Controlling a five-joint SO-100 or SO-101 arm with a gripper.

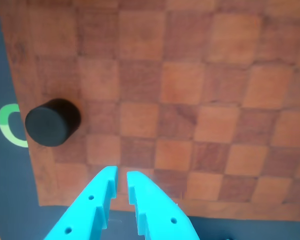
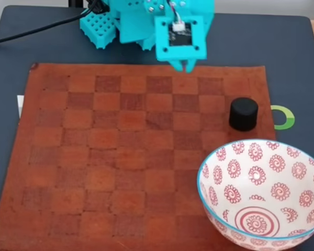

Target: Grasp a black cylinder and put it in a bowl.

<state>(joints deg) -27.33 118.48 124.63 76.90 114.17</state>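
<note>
The black cylinder (image 2: 243, 113) stands upright on the right edge of the brown leather chessboard (image 2: 120, 151) in the fixed view. In the wrist view the cylinder (image 1: 51, 123) sits at the board's left edge, up and left of my fingertips. My turquoise gripper (image 2: 184, 67) hangs over the board's far edge, apart from the cylinder. Its fingers (image 1: 100, 200) are nearly closed with a thin gap and nothing between them, the gripper (image 1: 122, 176) being empty. The white bowl (image 2: 261, 194) with red spirals and a blue rim stands at the near right, just in front of the cylinder.
A green ring mark (image 2: 283, 117) lies on the dark table (image 2: 298, 63) right of the cylinder. The arm's turquoise base (image 2: 125, 21) and a black cable (image 2: 36, 30) sit at the far edge. A white slip (image 2: 19, 104) peeks from under the board's left edge.
</note>
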